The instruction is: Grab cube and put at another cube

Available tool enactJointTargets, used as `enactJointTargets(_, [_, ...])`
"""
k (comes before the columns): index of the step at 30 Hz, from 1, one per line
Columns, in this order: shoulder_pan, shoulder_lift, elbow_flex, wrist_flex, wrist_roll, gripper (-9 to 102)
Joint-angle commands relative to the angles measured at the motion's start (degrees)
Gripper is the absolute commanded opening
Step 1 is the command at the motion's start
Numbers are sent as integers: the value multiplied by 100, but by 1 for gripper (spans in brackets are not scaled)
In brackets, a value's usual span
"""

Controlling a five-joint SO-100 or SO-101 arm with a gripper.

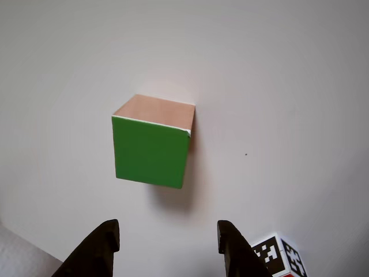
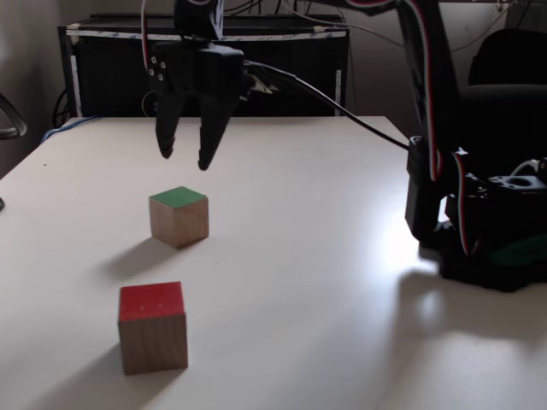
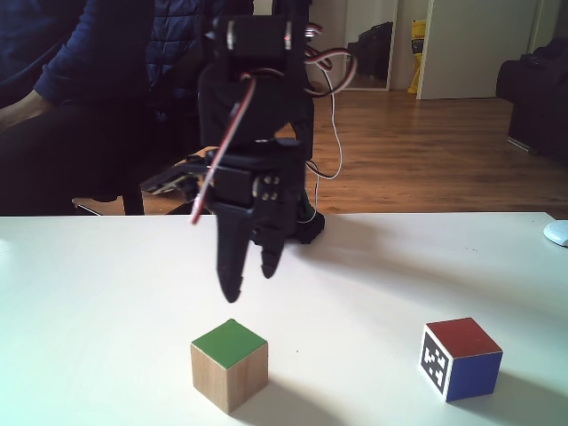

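Other view: the green-faced wooden cube [image 1: 153, 147] sits mid-frame on the white table [image 1: 288, 86], beyond the two dark fingertips [image 1: 104, 236] at the bottom edge; the marker cube [image 1: 279, 257] shows at the bottom right corner, just right of the right fingertip.
Gripper: the gripper [image 2: 186, 155] hangs above the table with its jaws spread and nothing between them, tips pointing down; in a fixed view it is above and slightly behind the wooden cube [image 2: 179, 216], not touching it.
Wooden cube: green face up, resting flat on the table, in both fixed views [image 3: 229, 365].
Marker cube: in a fixed view [image 3: 461, 358], red top, black-and-white pattern on its left face, blue on its right face; well apart to the right of the wooden cube.
Red-topped wooden cube: [image 2: 152, 326], nearer the camera than the green one, apart from it.
Arm base: [image 2: 479, 231], at the table's right side.
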Motion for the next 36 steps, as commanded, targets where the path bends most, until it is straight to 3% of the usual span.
enactJointTargets(1, [202,26,-334,79,-246,27])
enactJointTargets(10, [589,-343,-598,79,-615,36])
enactJointTargets(28, [334,-1055,-466,0,-158,41])
enactJointTargets(36, [404,-1907,-1143,-26,-123,41])
